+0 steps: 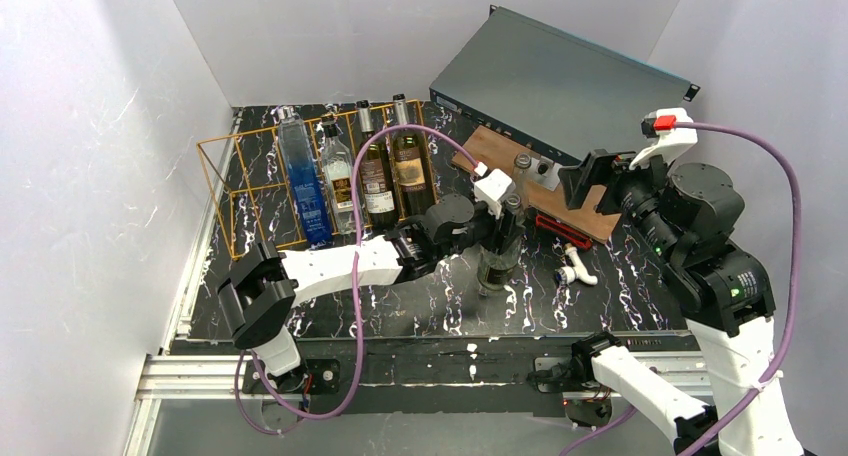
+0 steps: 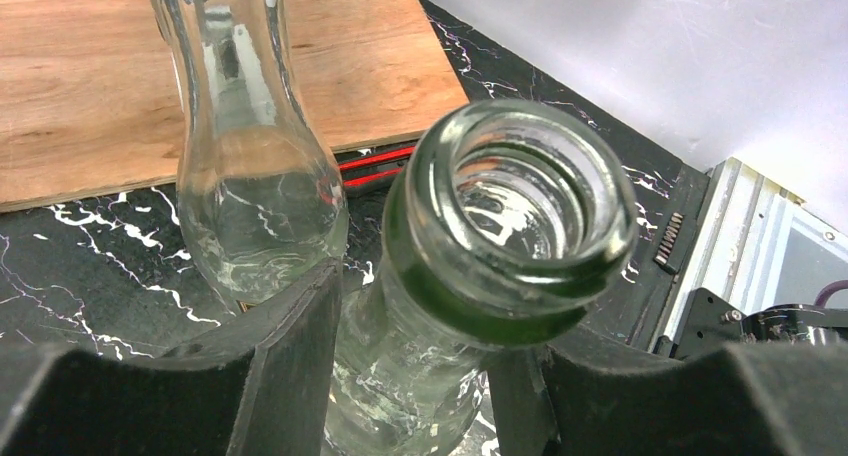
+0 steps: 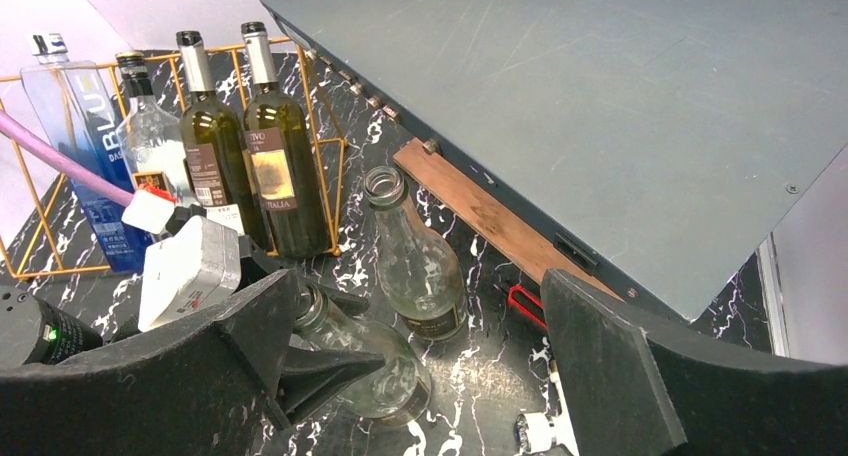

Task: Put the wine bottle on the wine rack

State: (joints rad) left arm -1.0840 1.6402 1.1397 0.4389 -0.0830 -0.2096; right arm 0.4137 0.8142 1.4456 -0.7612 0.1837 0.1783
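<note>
The bottle [image 2: 420, 266] stands on the table [image 1: 440, 296] near its middle, in front of the board [image 1: 490, 146] and well apart from the rack [image 1: 240, 176]. The left gripper [image 2: 410, 376] is clamped on its neck, a black finger [image 2: 290, 376] pressed to each side. It is clear glass with a green tint at the open lip. From the left wrist its body is cut off by the frame's lower edge. From above, the fingers cover part of the neck, and the lip and the body show. The right wrist view hides part of it behind a finger, and whether it stands quite upright cannot be told.

A second clear bottle [image 3: 415, 261] stands just beside it, on the board side, with a label too small to read. A red tool [image 1: 560, 228] and a white fitting [image 1: 575, 268] lie to the right. A grey box [image 1: 560, 76] leans behind the board.

The rack sits at the far left. A blue bottle [image 1: 300, 176], a clear one [image 1: 338, 181] and two dark ones [image 1: 390, 171] fill its right-hand bays.

The right gripper [image 3: 420, 276] hangs above the board's right end, its fingers wide apart around nothing.
</note>
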